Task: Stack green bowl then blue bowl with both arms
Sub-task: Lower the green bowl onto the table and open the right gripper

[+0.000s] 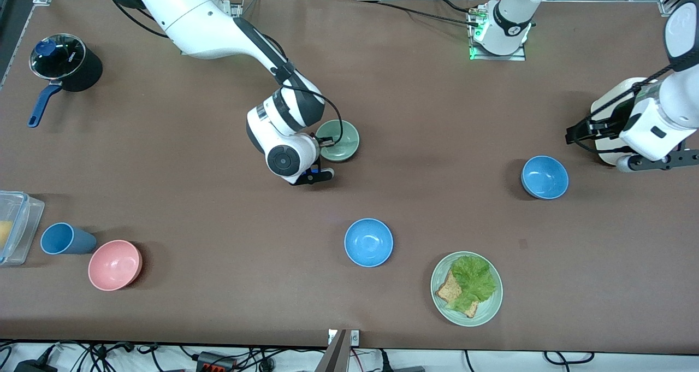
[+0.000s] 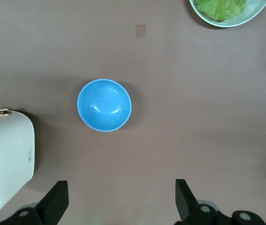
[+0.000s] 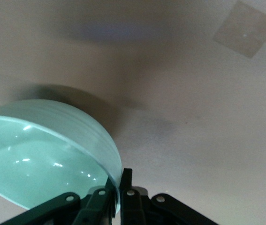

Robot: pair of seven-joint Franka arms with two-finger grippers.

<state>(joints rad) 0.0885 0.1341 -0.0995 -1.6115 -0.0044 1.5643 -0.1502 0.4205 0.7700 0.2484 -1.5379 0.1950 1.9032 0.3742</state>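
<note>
1. Front view — the right arm reaches out from its base to the middle of the desk (image 1: 437,104), and the right gripper (image 1: 323,141) has its jaws clenched on the rim of the green bowl (image 1: 339,140), at the edge facing the right arm's end. The bowl sits upright. Two blue bowls are well apart from it: one blue bowl (image 1: 368,242) nearer the front camera, about mid-desk, and a second blue bowl (image 1: 544,177) toward the left arm's end. The left arm waits at its own end, beside a white appliance (image 1: 611,104); the left gripper (image 1: 663,161) hangs near the second blue bowl without touching it. A pale-green plate (image 1: 486,312) with lettuce (image 1: 474,279) and toast (image 1: 450,291) lies near the front edge. At the right arm's end are a pink bowl (image 1: 114,264), an upright blue cup (image 1: 65,238), a clear container (image 1: 16,227) and a black pot (image 1: 65,60) with a blue handle.

2. Left wrist view — the left gripper's (image 2: 121,201) jaws stand released, wide apart, with the blue bowl (image 2: 104,105) upright on the bare desk past them. The white appliance (image 2: 6,154) shows at one edge, and part of the plate (image 2: 250,14) at a corner.

3. Right wrist view — the right gripper (image 3: 118,187) pinches the green bowl's (image 3: 39,159) rim between its jaws, one inside and one outside — the bowl looks tilted here, with its shadow on the desk (image 3: 193,84).
</note>
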